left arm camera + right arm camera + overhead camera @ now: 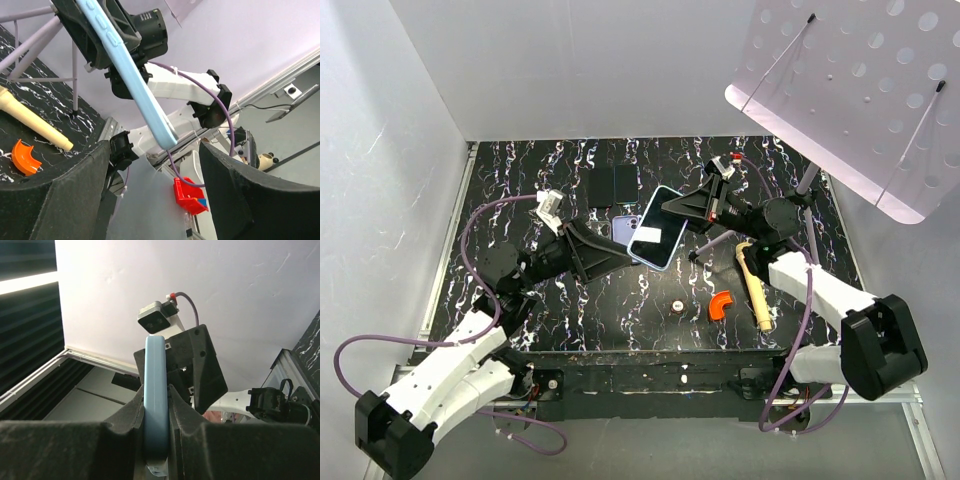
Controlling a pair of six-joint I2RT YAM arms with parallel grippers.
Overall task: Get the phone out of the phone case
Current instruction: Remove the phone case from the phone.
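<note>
Right fingers (125,425) pinch the phone (156,390) edge-on — left fingers (240,190) gape, empty, under its corner.

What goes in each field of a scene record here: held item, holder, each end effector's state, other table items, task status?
held item: phone in light blue case, raised off the table
holder: right end effector, shut on the case's edge
left end effector: open, its fingers on either side of the case's lower corner, no contact seen
other table items: orange curved piece, cream handle, dark flat rectangle
task status: phone not yet out of its case
</note>
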